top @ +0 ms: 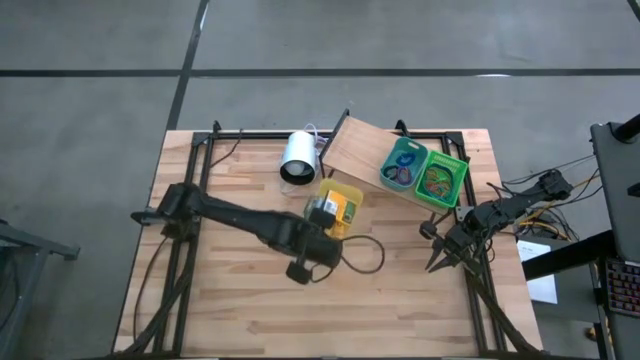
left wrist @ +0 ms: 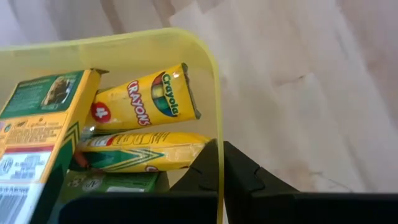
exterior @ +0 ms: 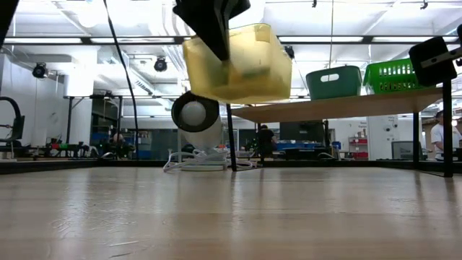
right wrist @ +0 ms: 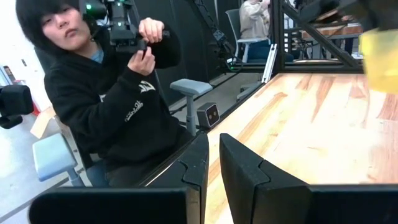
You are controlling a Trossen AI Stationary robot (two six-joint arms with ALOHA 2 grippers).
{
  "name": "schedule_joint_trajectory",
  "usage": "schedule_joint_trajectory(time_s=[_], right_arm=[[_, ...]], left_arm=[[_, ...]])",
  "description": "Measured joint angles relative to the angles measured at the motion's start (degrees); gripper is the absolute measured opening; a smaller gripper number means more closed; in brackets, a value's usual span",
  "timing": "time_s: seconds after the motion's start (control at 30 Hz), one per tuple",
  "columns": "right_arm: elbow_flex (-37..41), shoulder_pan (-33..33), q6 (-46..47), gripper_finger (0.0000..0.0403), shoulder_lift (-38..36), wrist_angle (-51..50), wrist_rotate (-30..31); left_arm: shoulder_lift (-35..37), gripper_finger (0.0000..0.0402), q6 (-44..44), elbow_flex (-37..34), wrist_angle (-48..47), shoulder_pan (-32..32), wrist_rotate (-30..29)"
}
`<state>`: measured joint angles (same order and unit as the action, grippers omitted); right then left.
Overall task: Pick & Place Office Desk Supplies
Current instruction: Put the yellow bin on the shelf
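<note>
Crayon boxes (left wrist: 146, 102) lie inside a translucent yellow bin (top: 340, 205), and the left gripper (left wrist: 221, 168) has its fingers pressed together on that bin's wall, one finger inside and one outside. The low view shows the yellow bin hanging clear above the worktop (exterior: 231, 217), tilted. From above, it sits over the middle of the worktop, slightly toward the far edge, at the end of the left arm that reaches in from the left edge. In the left wrist view the contents are a small yellow crayon pack, a longer yellow-and-green pack (left wrist: 140, 152) beneath it, and a taller green-and-yellow box (left wrist: 40, 143) beside them.

Near the far right corner a slanted wooden board (top: 355, 150) carries a teal bin (top: 402, 165) and a green bin (top: 440, 180), side by side, both holding small coloured items too small to tell apart. A white cylinder (top: 298, 155) lies near the far edge, just beside the board.

The right gripper (right wrist: 212, 162) waits by the right edge, fingers nearly together with a narrow gap, holding nothing. Beyond the near edge a person in a black hoodie (right wrist: 118, 106) sits holding a dark device.
</note>
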<state>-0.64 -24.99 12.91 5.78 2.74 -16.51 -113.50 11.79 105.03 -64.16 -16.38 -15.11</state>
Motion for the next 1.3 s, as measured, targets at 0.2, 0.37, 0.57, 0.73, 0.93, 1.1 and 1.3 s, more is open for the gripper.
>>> schedule_joint_trajectory(time_s=[0.2, 0.37, 0.57, 0.73, 0.93, 1.1, 1.3], right_arm=[[0.0, 0.0, 0.0, 0.0038, 0.0, 0.0, 0.0], [0.0, 0.0, 0.0, 0.0038, 0.0, 0.0, 0.0], [0.0, 0.0, 0.0, 0.0038, 0.0, 0.0, 0.0], [0.0, 0.0, 0.0, 0.0038, 0.0, 0.0, 0.0], [0.0, 0.0, 0.0, 0.0038, 0.0, 0.0, 0.0], [0.0, 0.0, 0.0, 0.0038, 0.0, 0.0, 0.0], [0.0, 0.0, 0.0, 0.0038, 0.0, 0.0, 0.0]], left_arm=[[1.7, 0.0003, 10.3, 1.7, -0.6, 3.0, 0.8], [1.9, 0.0003, 12.3, 5.1, -2.2, 6.9, 3.7], [1.9, 0.0003, 18.3, 7.9, -3.5, 12.4, 6.7], [1.9, 0.0003, 26.7, 9.6, -3.5, 16.7, 7.3], [1.9, 0.0003, 31.5, 10.3, -1.6, 23.0, 10.2], [1.8, 0.0003, 36.5, 10.5, 0.2, 26.2, 11.6], [1.7, 0.0003, 39.3, 10.2, 2.8, 28.7, 12.5]])
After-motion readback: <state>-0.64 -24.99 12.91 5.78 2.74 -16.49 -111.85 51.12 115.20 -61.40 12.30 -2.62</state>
